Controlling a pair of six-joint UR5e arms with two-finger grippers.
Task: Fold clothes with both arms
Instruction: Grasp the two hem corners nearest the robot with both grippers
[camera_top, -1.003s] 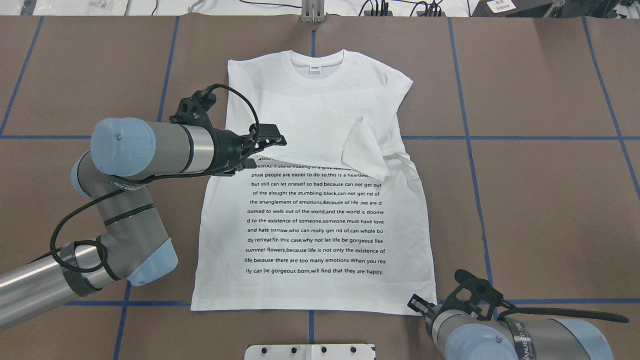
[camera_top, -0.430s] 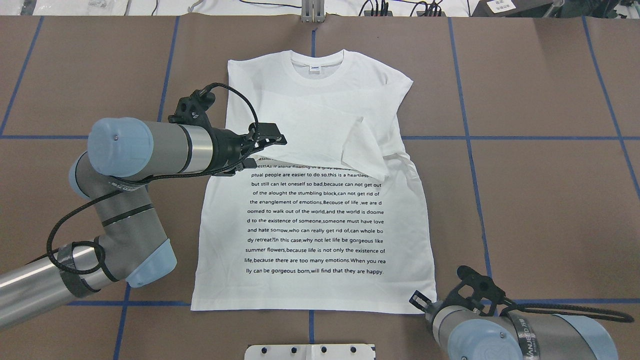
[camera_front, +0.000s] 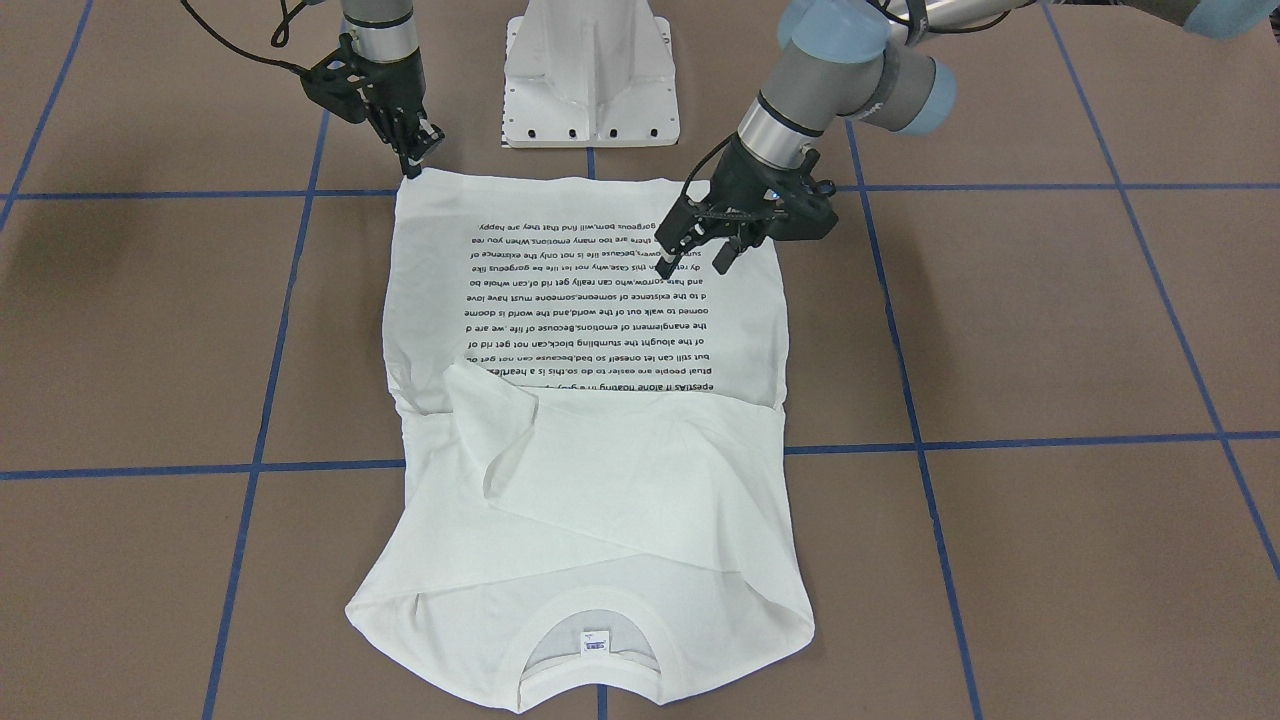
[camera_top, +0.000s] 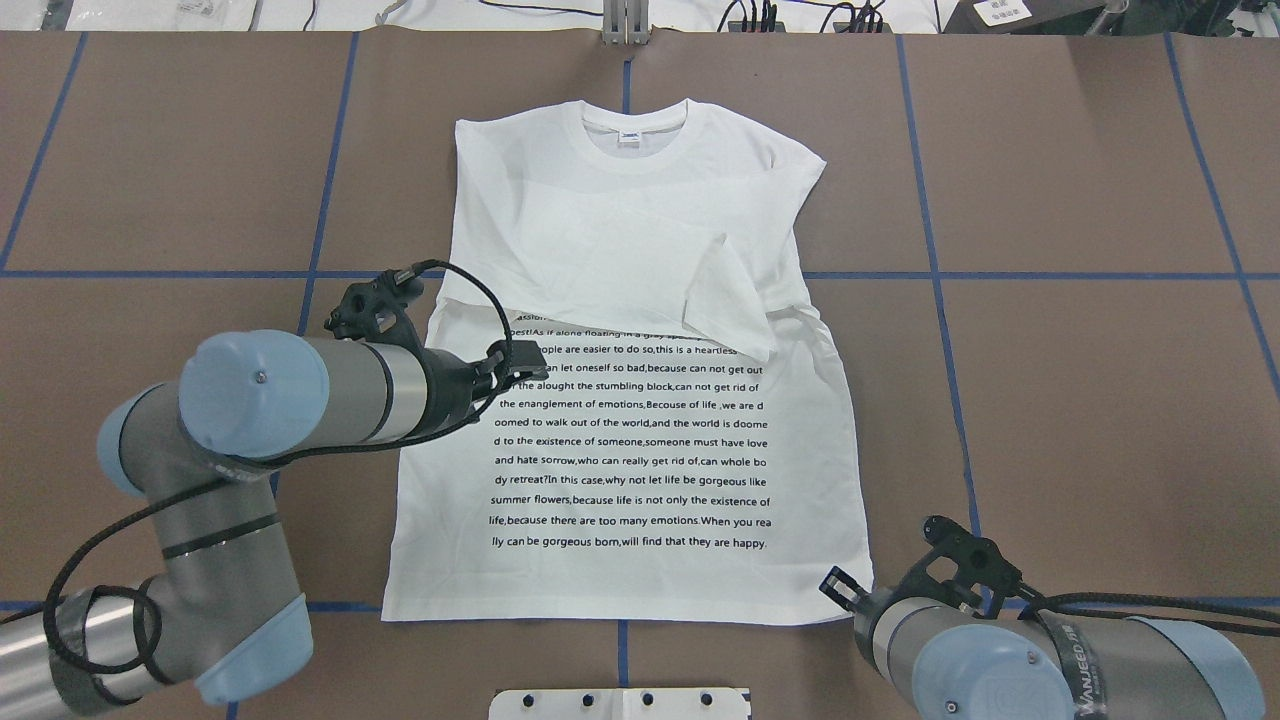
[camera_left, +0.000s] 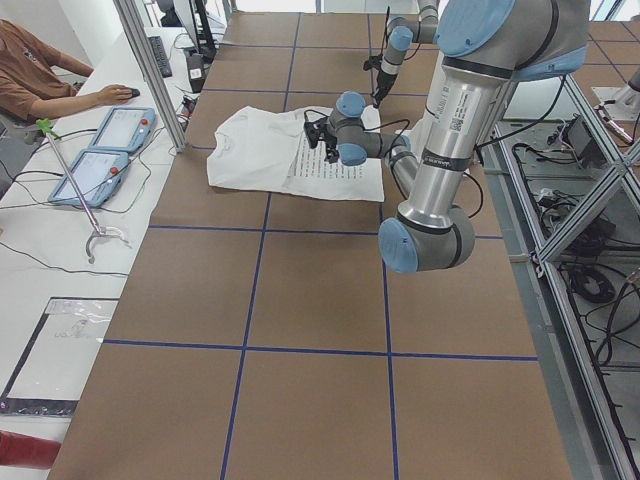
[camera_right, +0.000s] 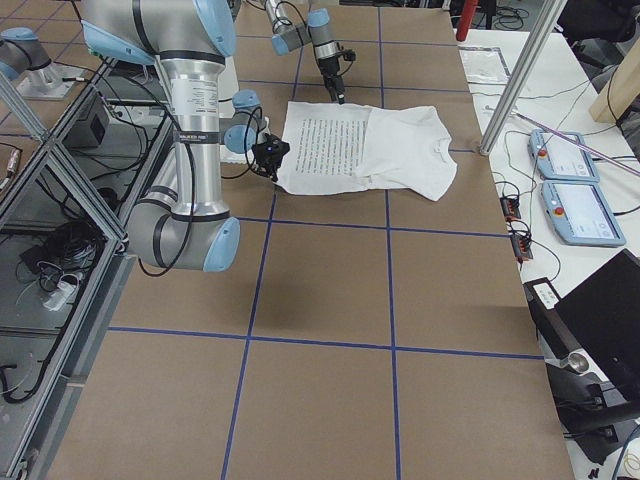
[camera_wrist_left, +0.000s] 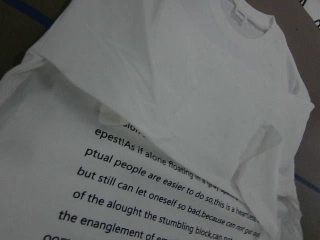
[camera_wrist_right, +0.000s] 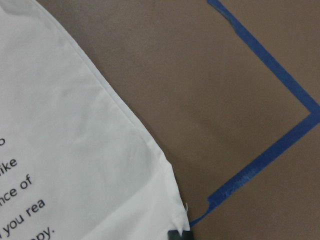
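The shirt (camera_top: 620, 230) is white with rows of black printed text (camera_top: 630, 442). The table (camera_top: 1080, 400) is brown, crossed by a grid of blue lines (camera_top: 1100, 275).

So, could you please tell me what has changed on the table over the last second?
The left gripper drew back toward the robot, off the folded sleeve, and now hangs open over the printed text, holding nothing. The right gripper shifted only slightly at the near hem corner of the shirt. Shirt and sleeve lie as before.
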